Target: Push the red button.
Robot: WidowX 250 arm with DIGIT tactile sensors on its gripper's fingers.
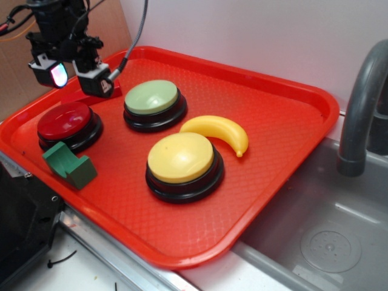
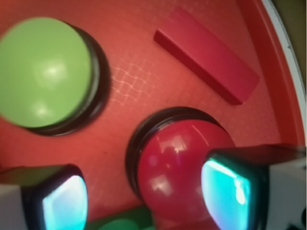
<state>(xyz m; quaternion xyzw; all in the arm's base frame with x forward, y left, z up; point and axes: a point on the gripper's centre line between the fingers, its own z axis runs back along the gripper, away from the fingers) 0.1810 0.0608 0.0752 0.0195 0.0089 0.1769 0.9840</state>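
Observation:
The red button (image 1: 65, 119) is a dark-red dome on a black base at the left of the red tray (image 1: 285, 109). In the wrist view the red button (image 2: 177, 167) lies below and between my fingers, nearer the right one. My gripper (image 1: 73, 76) hovers above the tray just behind the button, open, with nothing held. Both pads (image 2: 229, 191) glow cyan. My gripper (image 2: 146, 199) is apart from the button's dome.
A green button (image 1: 151, 97), a larger yellow button (image 1: 180, 157) and a banana (image 1: 218, 130) share the tray. A green block (image 1: 68, 165) lies in front of the red button. A flat red block (image 2: 206, 55) sits near the tray's rim. A sink and faucet (image 1: 361, 103) are at right.

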